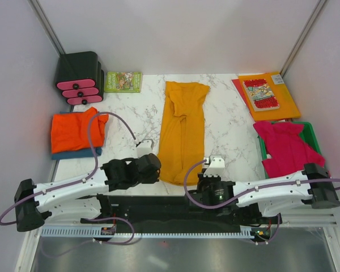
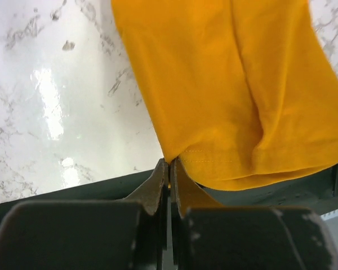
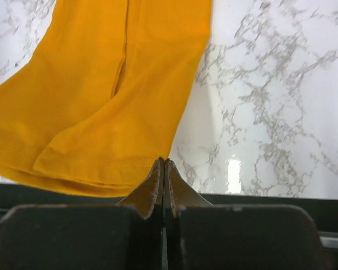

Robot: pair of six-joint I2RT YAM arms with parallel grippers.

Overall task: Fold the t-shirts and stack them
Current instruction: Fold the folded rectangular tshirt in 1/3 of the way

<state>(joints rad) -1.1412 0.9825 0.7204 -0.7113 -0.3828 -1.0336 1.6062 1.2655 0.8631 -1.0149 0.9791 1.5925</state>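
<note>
Two grippers sit at the near edge of the tabletop (image 1: pixel 229 122), both with jaws pressed together. The left gripper (image 2: pixel 169 169) has its tips at the left corner of the hem of the mustard t-shirt (image 1: pixel 181 130), and the right gripper (image 3: pixel 163 166) has its tips at the right corner. Each one pinches cloth. The mustard t-shirt lies lengthwise at centre, folded narrow, with its hem nearest. At left, a folded red-orange t-shirt (image 1: pixel 73 130) rests on a blue t-shirt (image 1: pixel 73 153). At right, a crimson-pink t-shirt (image 1: pixel 283 147) spills from a green bin (image 1: pixel 311 130). Farthest back are a black drawer unit (image 1: pixel 76 73), a green book (image 1: pixel 123 81) and an orange folder (image 1: pixel 286 102) carrying a comic book (image 1: pixel 260 93).
</note>
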